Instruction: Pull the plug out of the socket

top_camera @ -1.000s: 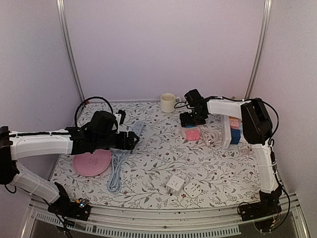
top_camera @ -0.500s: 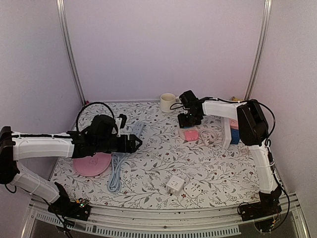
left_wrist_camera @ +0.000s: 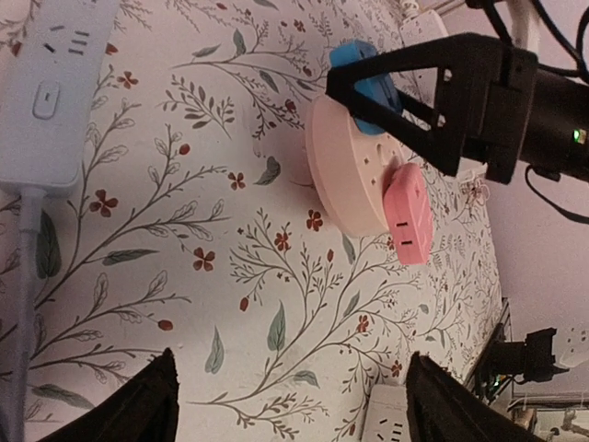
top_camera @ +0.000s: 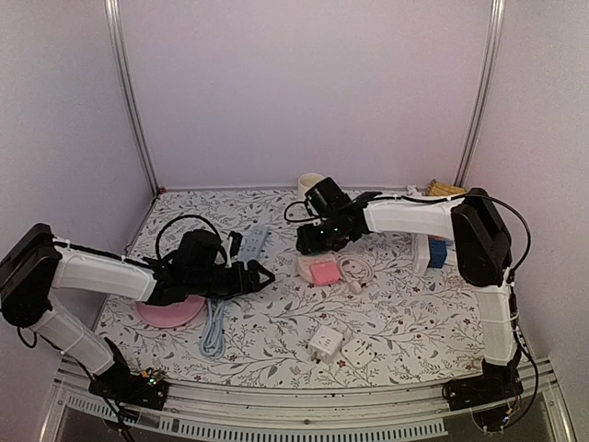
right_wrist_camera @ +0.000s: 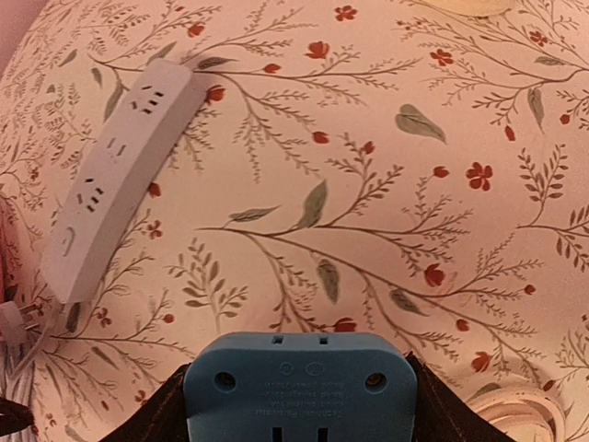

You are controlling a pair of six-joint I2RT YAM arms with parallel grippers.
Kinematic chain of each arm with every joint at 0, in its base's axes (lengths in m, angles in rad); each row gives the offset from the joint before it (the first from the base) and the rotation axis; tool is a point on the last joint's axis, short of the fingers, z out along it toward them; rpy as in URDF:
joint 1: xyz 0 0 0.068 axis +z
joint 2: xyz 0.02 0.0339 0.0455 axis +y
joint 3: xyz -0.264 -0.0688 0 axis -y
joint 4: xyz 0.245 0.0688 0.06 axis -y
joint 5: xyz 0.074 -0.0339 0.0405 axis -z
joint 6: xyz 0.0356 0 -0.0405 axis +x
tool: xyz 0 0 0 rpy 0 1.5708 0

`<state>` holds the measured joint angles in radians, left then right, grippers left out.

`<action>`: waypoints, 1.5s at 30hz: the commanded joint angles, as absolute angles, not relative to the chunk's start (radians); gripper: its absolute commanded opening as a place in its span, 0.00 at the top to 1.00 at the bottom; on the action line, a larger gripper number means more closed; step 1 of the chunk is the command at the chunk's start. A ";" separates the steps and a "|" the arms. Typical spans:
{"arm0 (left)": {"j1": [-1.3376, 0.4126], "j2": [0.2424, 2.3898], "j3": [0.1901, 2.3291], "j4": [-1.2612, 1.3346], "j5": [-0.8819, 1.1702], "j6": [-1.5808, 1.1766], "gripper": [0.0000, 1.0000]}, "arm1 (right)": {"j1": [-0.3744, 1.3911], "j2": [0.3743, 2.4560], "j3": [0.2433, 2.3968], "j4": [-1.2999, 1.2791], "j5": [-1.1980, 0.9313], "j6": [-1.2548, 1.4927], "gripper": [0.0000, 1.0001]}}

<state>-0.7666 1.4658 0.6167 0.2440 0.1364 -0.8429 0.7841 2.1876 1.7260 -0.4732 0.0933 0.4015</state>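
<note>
A round pale pink socket (left_wrist_camera: pixel 345 175) hangs above mid-table and also shows in the top view (top_camera: pixel 306 267). A pink plug (left_wrist_camera: pixel 410 214) sits in it (top_camera: pixel 324 273). A blue plug (left_wrist_camera: pixel 362 75) stands at the socket's far edge and looks seated in it. My right gripper (top_camera: pixel 311 241) is shut on this blue plug (right_wrist_camera: pixel 299 387), which fills the bottom of the right wrist view between the fingers (right_wrist_camera: pixel 152 419). My left gripper (top_camera: pixel 260 274) is open and empty, low over the cloth just left of the socket, its jaws (left_wrist_camera: pixel 294 414) wide apart.
A white power strip (top_camera: pixel 254 241) with a pale blue cable (top_camera: pixel 213 327) lies left of the socket. A pink plate (top_camera: pixel 170 308) is under the left arm. Two white adapters (top_camera: pixel 325 343) sit at the front. There is a white cable coil (top_camera: pixel 357 269), a cream mug (top_camera: pixel 308 182), and boxes (top_camera: pixel 433 249) at the right.
My right gripper has moved left and nearer, and the pink socket with both plugs came along with it. My left arm has lowered and reached right toward the socket.
</note>
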 commanded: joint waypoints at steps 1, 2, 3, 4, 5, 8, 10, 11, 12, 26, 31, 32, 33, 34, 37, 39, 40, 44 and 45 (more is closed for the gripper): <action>-0.755 1.496 0.592 0.379 0.182 -0.943 0.15 | 0.842 2.087 1.676 -0.327 0.062 0.492 0.57; -0.756 1.501 0.587 0.395 0.181 -0.953 0.16 | 0.853 2.080 1.669 -0.307 0.062 0.500 0.57; -0.756 1.506 0.584 0.406 0.183 -0.960 0.16 | 0.863 2.078 1.668 -0.295 0.063 0.511 0.57; -0.756 1.509 0.581 0.418 0.184 -0.965 0.16 | 0.876 2.076 1.667 -0.280 0.062 0.520 0.57; -0.756 1.511 0.579 0.429 0.186 -0.968 0.17 | 0.886 2.076 1.670 -0.270 0.065 0.523 0.57; -0.755 1.520 0.575 0.446 0.189 -0.977 0.18 | 0.911 2.080 1.677 -0.251 0.072 0.530 0.57; -0.756 1.530 0.578 0.456 0.197 -0.984 0.20 | 0.918 2.080 1.678 -0.239 0.066 0.536 0.58; -0.756 1.536 0.578 0.465 0.202 -0.986 0.21 | 0.923 2.081 1.678 -0.233 0.065 0.538 0.57; -0.755 1.542 0.577 0.472 0.206 -0.990 0.22 | 0.926 2.082 1.678 -0.229 0.061 0.538 0.58; -0.744 1.568 0.570 0.524 0.158 -1.024 0.32 | 0.962 2.010 1.584 -0.125 -0.020 0.584 0.58; -0.741 1.588 0.594 0.534 0.168 -1.028 0.41 | 0.974 1.991 1.559 -0.097 -0.037 0.601 0.58; -0.741 1.592 0.596 0.537 0.171 -1.030 0.43 | 0.974 1.991 1.559 -0.095 -0.037 0.601 0.58; -0.741 1.595 0.597 0.541 0.173 -1.034 0.46 | 0.975 1.991 1.559 -0.093 -0.037 0.601 0.58; -0.742 1.597 0.596 0.545 0.175 -1.037 0.49 | 0.976 1.991 1.559 -0.092 -0.036 0.602 0.58; -0.741 1.597 0.589 0.553 0.175 -1.045 0.71 | 0.978 1.991 1.556 -0.087 -0.027 0.601 0.58; -0.740 1.595 0.586 0.546 0.169 -1.049 0.89 | 0.979 1.989 1.554 -0.084 -0.023 0.596 0.58; -0.740 1.594 0.583 0.543 0.164 -1.050 0.95 | 0.978 1.987 1.553 -0.083 -0.020 0.593 0.58; -0.726 1.577 0.552 0.531 0.142 -1.073 1.00 | 0.983 1.952 1.518 -0.058 0.000 0.585 0.59; -0.721 1.572 0.541 0.539 0.137 -1.083 1.00 | 0.984 1.938 1.502 -0.039 0.001 0.581 0.59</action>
<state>-0.7441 1.5845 0.5732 0.5255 0.1654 -1.0561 0.9668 2.0319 1.5410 -0.1368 -0.0025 0.5854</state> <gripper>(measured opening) 0.229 0.678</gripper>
